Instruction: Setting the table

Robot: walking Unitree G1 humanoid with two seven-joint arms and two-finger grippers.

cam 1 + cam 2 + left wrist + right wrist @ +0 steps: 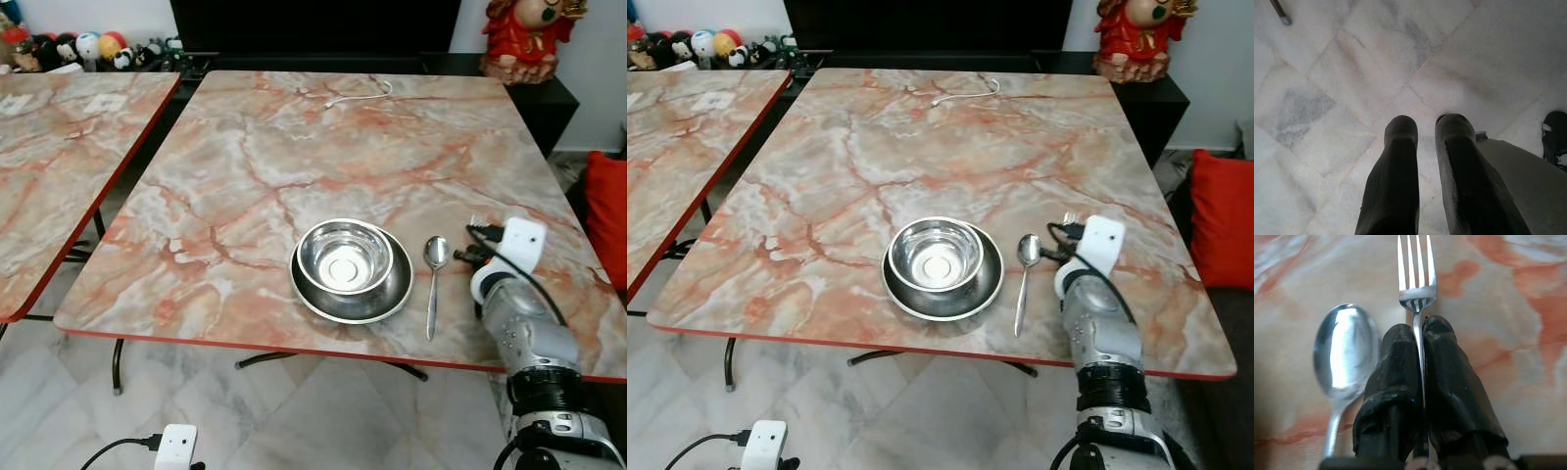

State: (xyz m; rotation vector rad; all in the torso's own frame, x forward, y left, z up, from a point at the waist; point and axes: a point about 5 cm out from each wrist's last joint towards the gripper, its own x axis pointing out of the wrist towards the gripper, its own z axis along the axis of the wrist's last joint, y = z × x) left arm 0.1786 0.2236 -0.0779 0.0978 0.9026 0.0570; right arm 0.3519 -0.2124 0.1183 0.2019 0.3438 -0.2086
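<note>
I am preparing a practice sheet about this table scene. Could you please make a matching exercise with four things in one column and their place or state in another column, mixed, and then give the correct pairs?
Column 1:
1. fork
2. spoon
3. bowl
4. white cable

Column 2:
A. sits inside the steel plate
B. lies at the far edge of the table
C. clamped between the right gripper fingers
D. lies flat, just right of the plate

Pairs: 1-C, 2-D, 3-A, 4-B

White cable (358,95) on the far table edge, red figurine (522,37), red cushion (1220,217), toy row (88,49)
</note>
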